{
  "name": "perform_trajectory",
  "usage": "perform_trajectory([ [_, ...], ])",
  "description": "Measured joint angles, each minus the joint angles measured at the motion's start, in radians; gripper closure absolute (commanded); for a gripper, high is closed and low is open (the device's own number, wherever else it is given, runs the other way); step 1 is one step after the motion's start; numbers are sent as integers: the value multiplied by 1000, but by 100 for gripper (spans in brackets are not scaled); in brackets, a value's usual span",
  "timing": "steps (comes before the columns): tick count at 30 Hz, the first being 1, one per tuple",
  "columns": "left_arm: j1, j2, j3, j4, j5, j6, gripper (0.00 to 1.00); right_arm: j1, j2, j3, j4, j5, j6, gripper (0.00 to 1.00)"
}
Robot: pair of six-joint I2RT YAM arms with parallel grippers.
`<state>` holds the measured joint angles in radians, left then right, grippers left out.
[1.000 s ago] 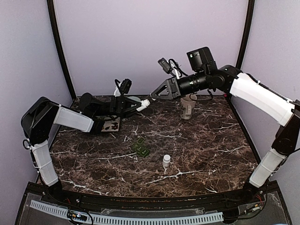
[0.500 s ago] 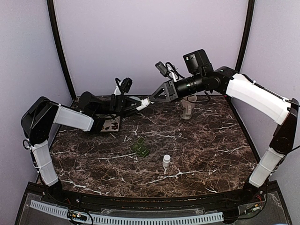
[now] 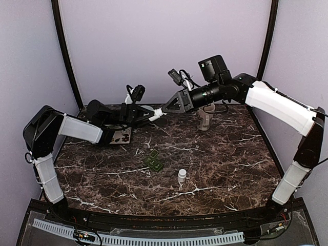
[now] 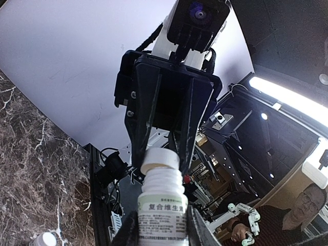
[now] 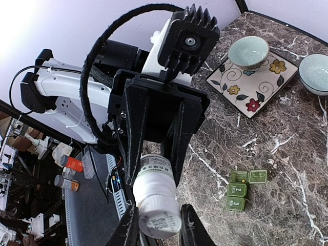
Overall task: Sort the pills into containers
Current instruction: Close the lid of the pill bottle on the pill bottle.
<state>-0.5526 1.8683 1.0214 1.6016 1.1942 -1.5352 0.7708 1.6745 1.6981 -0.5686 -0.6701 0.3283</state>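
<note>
lol left gripper (image 4: 161, 220) is clamped round the body of the white pill bottle (image 3: 159, 111), right gripper (image 5: 160, 210) pinching its cap (image 4: 160, 160), midair at the far middle, while the green pill box (image 3: 155, 160) sits nearer on the table (image 3: 230, 169), so a popped cap could scatter pills off-target

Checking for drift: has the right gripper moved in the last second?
Yes. The right gripper has shifted slightly left, farther from the cream mug.

Two bottles (image 5: 154, 202), two bowls (image 5: 248, 51) — one plate (image 5: 266, 87), mug (image 3: 205, 119), green box (image 5: 237, 189).
</note>
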Motion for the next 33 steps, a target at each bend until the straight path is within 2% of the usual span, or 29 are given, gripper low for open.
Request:
perform_trajectory([
  [17, -1, 0, 9, 5, 8, -7, 100, 2, 0, -2, 77, -66, 60, 98],
  [33, -2, 0, 9, 4, 9, -14, 100, 2, -8, -19, 81, -50, 62, 99],
])
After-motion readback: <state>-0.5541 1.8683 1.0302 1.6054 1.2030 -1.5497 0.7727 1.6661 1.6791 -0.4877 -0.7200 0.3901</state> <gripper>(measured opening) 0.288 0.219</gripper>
